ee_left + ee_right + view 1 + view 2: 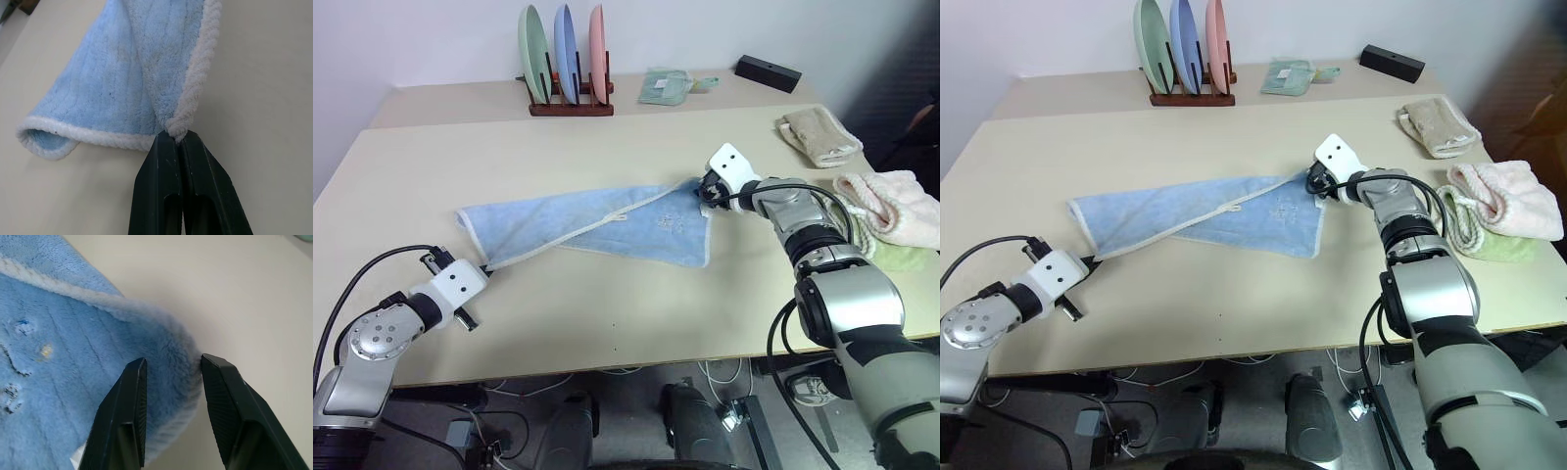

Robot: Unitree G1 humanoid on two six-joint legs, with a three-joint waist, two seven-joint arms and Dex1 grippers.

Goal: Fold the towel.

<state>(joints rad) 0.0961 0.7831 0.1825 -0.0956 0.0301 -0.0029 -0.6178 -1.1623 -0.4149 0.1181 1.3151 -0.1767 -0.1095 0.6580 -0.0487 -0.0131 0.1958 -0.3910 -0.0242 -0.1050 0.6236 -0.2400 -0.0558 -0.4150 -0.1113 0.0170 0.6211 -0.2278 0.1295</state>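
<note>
The light blue towel [587,230] lies stretched across the middle of the table, partly folded over itself, its whitish hem running along the fold. My left gripper [486,266] is at the towel's near left corner, shut on the hem; in the left wrist view the left gripper [177,138] pinches that corner. My right gripper [703,196] is at the towel's far right corner. In the right wrist view the right gripper [171,363] is closing, its two fingers still apart on either side of the thick towel [73,357] edge.
A wooden rack [570,106] with three plates stands at the back. Beside it lie a green dustpan-like thing and a black box [768,72]. A beige folded towel [818,135] and a pink-and-cream fluffy towel [893,204] lie along the table's right side.
</note>
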